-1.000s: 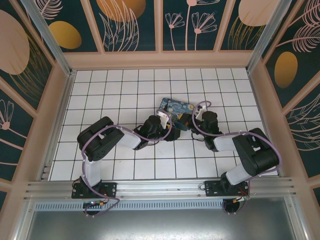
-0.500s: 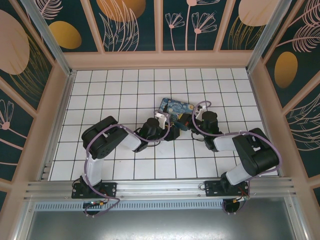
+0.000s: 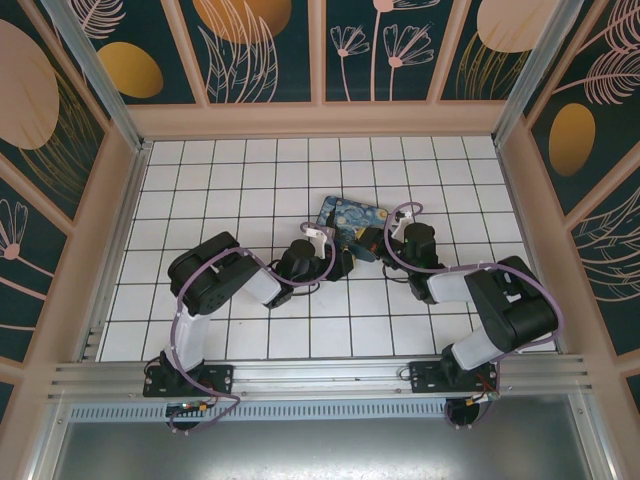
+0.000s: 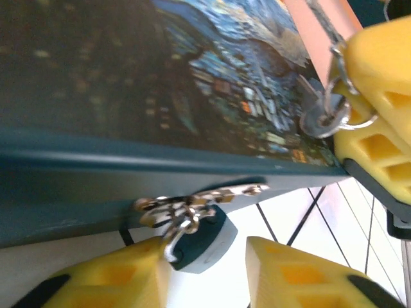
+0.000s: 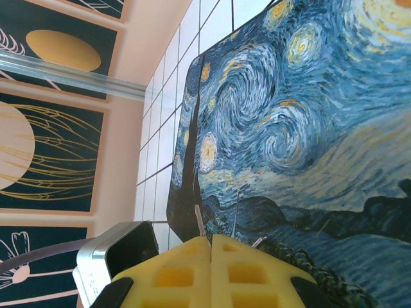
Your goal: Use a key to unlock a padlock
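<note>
Two yellow hands: left hand point(image 4: 207, 255) partly open beside silvery padlock point(image 4: 196, 246), right hand point(image 5: 210, 249) pinching key point(image 4: 319, 115).

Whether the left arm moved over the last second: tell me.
Yes. The left arm shifted its elbow right across the floor tiles, toward the box.

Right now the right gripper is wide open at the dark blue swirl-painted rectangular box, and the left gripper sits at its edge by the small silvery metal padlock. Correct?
No: the right gripper is shut, yellow fingers pressed together, as the right wrist view shows. It is at the dark blue swirl-painted rectangular box, and the left gripper sits at its edge by the small silvery metal padlock.
</note>
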Robot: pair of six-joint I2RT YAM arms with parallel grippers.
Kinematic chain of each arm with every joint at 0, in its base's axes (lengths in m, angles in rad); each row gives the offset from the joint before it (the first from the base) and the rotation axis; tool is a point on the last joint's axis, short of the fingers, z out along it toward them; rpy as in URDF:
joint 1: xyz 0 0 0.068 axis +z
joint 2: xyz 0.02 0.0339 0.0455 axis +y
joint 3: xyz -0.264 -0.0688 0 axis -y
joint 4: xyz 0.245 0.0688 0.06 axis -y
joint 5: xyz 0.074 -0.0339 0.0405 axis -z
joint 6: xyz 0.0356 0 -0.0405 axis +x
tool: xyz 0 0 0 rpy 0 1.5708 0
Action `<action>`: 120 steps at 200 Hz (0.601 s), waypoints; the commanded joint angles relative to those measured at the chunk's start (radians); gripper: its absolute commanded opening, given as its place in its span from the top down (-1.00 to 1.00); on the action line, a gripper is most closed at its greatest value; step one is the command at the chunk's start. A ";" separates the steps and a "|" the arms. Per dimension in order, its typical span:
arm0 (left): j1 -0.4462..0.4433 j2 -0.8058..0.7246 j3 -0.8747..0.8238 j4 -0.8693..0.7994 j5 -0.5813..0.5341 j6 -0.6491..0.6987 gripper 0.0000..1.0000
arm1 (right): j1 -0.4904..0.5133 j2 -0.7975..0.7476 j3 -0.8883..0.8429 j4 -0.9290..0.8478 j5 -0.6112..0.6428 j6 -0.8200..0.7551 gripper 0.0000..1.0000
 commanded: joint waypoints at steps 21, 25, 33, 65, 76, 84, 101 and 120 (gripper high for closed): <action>0.009 0.014 0.000 0.054 -0.003 -0.016 0.49 | -0.008 0.001 -0.009 0.018 -0.012 0.011 1.00; 0.010 0.016 0.000 0.053 -0.004 -0.017 0.51 | -0.007 -0.001 -0.008 0.016 -0.013 0.011 1.00; 0.012 0.015 0.002 0.051 -0.005 -0.019 0.55 | -0.006 -0.005 -0.002 0.010 -0.016 0.010 1.00; 0.018 0.010 0.005 0.057 -0.007 -0.032 0.54 | -0.006 -0.030 0.014 -0.029 -0.012 -0.002 1.00; 0.019 0.009 0.007 0.058 -0.007 -0.036 0.36 | -0.006 -0.034 0.015 -0.035 -0.012 -0.004 1.00; 0.019 0.011 0.008 0.061 -0.005 -0.038 0.28 | -0.006 -0.034 0.015 -0.036 -0.011 -0.005 1.00; 0.018 0.018 0.012 0.072 -0.003 -0.049 0.21 | -0.006 -0.027 0.013 -0.038 -0.008 -0.007 1.00; 0.018 0.034 0.021 0.094 0.009 -0.064 0.16 | -0.006 -0.012 0.008 -0.028 -0.009 -0.003 1.00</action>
